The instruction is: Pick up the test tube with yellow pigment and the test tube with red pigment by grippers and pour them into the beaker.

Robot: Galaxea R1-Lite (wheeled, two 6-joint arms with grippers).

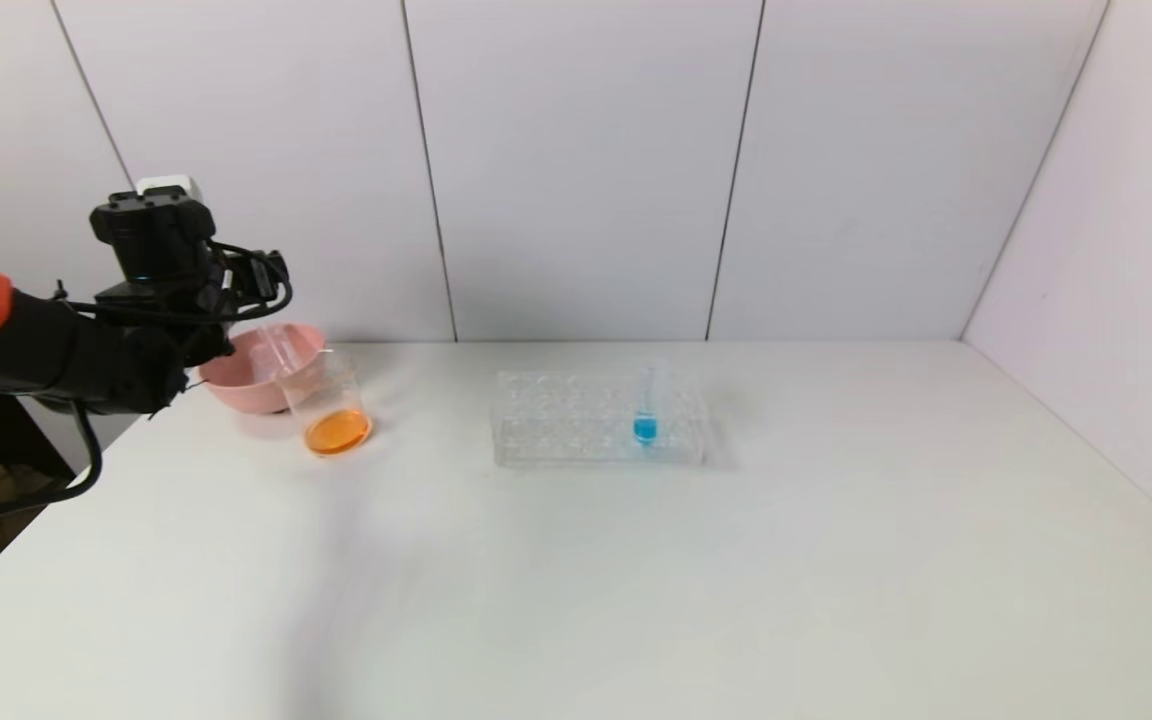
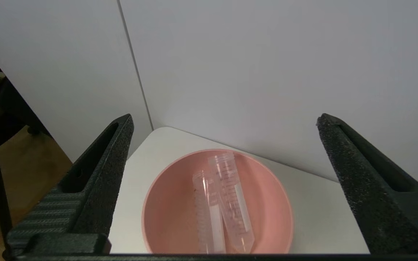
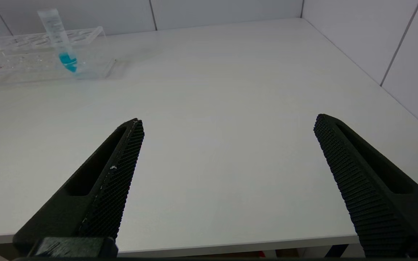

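- The beaker (image 1: 328,405) stands on the table (image 1: 636,560) at about 10 o'clock from the table's middle, touching or just in front of the pink bowl (image 1: 236,385). It holds a shallow layer of orange liquid at its base, which reads as yellow and red already mixed.
- Two clear tubes lie side by side in the bowl (image 2: 165,203) in the left wrist view: one tube (image 2: 209,214) and a second tube (image 2: 232,201) at its 3 o'clock, tips pointing toward the camera. Both look empty; no colour shows in either, so I cannot say which held yellow and which red.
- The left gripper (image 2: 223,159) hangs over the bowl, jaws spread wide and holding nothing. In the head view it sits at the bowl's 9 o'clock, above the table's far left corner (image 1: 236,290).
- The right gripper (image 3: 227,152) is parked low over the table's near right edge, out of the head view, jaws wide apart and empty.
- The rack (image 1: 596,420), at 12 o'clock of the table's middle, carries only the blue tube (image 1: 646,405), upright.
- Judgement: both pours appear done and the spent tubes discarded. Little seems left beyond drawing the left arm back.
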